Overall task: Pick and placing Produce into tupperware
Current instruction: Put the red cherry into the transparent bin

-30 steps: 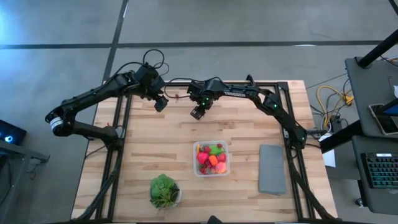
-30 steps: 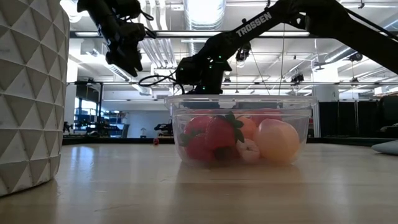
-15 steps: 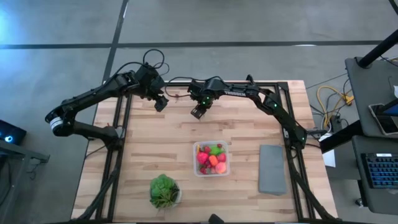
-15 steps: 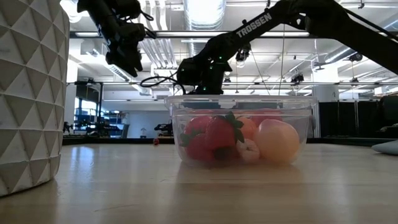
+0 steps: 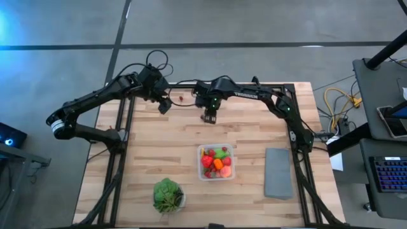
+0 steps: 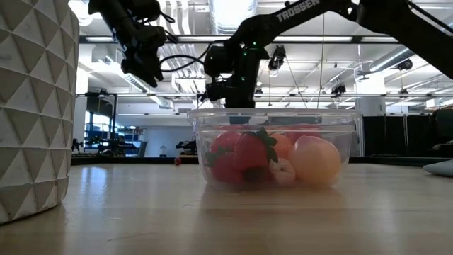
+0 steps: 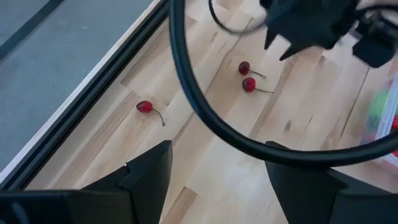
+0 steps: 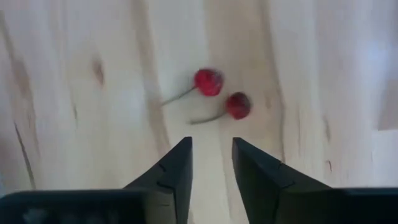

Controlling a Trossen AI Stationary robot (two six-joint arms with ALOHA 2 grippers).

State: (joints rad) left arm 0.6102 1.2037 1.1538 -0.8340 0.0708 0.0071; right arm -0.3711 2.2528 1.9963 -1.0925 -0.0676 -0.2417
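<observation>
While nothing is held, the right gripper [image 8: 211,163] is poised above two cherries [image 8: 222,93] near the table's [image 5: 159,152] far edge, its jaws narrowly parted. Each is judged light, smooth and prone to rolling; the round body, not the thin stem, is best pinched. The left gripper [image 7: 214,180] hangs open nearby. The tupperware [image 5: 217,161], already filled with produce [image 5: 215,163], is set mid-table.

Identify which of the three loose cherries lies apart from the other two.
The cherry nearest the table's edge lies alone; the other two cherries sit side by side.
</observation>
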